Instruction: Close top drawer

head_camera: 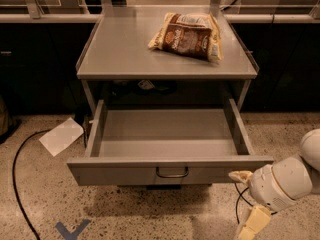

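Note:
The top drawer [125, 175] is a wide grey metal drawer under the grey table. It stands pulled out, its shallow tray bare inside, with a small wire loop handle [172, 173] at front centre. My gripper [247, 200] is at the lower right, in front of the right end of the drawer front. It is open and empty. Its upper cream fingertip [240, 176] is at the drawer front's right end, touching it or nearly so. The lower finger [254, 222] points down toward the floor.
A brown snack bag [186, 34] lies on the grey table top [120, 54]. A white sheet of paper [61, 136] and a black cable [17, 184] lie on the speckled floor at left. A blue tape mark [71, 230] is in front. Dark cabinets stand behind.

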Available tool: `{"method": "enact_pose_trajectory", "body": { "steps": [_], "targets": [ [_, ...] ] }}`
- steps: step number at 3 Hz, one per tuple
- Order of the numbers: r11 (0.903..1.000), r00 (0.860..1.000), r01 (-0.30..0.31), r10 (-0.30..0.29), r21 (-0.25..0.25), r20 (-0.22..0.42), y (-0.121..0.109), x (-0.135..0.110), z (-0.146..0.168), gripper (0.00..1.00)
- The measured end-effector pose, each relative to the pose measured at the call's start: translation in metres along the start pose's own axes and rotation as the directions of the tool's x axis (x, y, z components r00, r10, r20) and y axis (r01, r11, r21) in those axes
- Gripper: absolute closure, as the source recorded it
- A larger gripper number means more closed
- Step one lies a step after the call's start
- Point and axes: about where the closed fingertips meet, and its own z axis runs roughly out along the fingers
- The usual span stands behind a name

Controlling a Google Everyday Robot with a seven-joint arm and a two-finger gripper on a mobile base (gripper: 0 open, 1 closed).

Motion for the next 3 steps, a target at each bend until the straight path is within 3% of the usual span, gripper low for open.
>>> {"method": "enact_pose_trajectory", "body": {
  "steps": [2, 3],
  "targets": [
    [0.9991, 0.999, 0.034, -0.034, -0.023, 0.016, -0.011, -0.008, 0.007, 0.0],
    [0.9947, 0.996, 0.087, -0.085, -0.054, 0.038, -0.034, -0.028, 0.024, 0.0]
  ]
}}
